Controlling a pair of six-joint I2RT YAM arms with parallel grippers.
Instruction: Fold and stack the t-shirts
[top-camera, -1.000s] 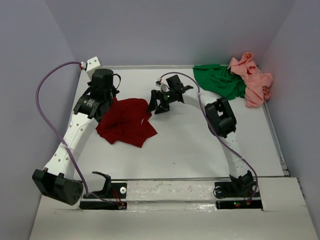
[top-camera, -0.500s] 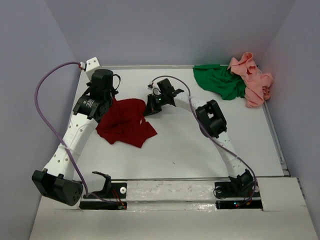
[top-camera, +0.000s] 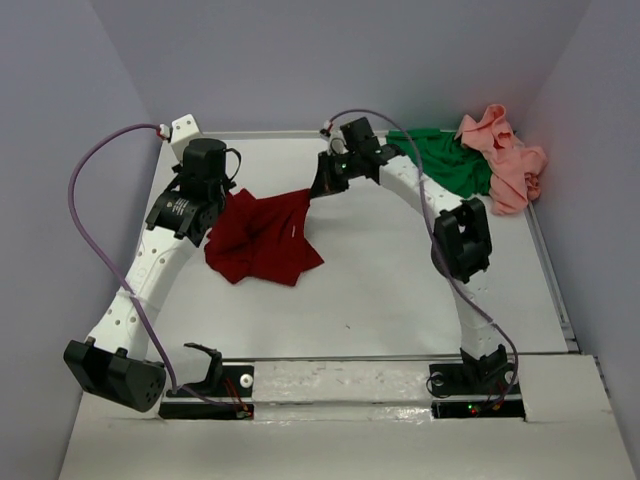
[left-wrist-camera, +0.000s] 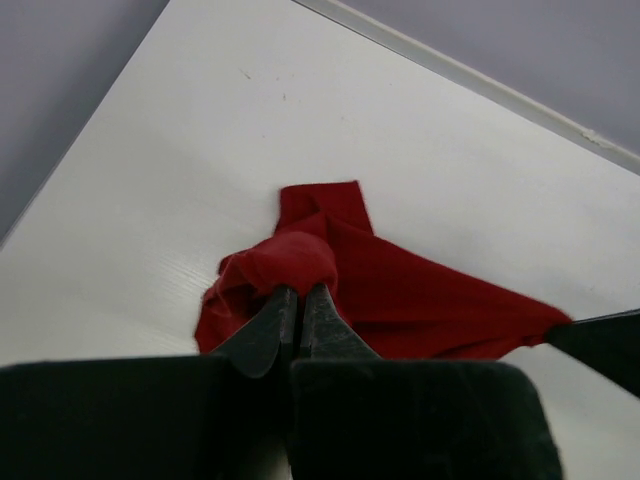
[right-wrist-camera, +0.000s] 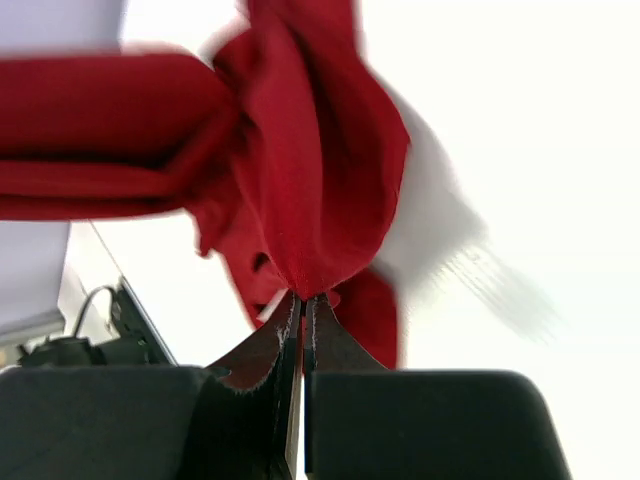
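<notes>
Barely started, I'd say. The dark red t-shirt sits at about 9 o'clock from the middle of the worktop. It's bunched and wrinkly, not flat and definitely not folded.

Both claws have hold of it. The left claw is pinched tight on a wad of cloth at the shirt's 10 o'clock edge. The right claw is clamped on a corner at roughly 1 o'clock, and that corner is drawn up and out toward it. The top edge looks fairly taut between the two, while the lower part sags onto the worktop in loose folds. My guess is they're spreading it out so a proper fold can happen.

The other two look untouched. The bright green t-shirt is a rumpled heap in the far right corner, around 1 o'clock. The salmon pink t-shirt is crumpled right against it at about 2 o'clock; I can't tell whether they overlap or just touch.

So the tally is zero folded, zero stacked. What's left is flattening and folding the red one, doing the same for green and pink, then piling all three. Pretty much the whole job.
</notes>
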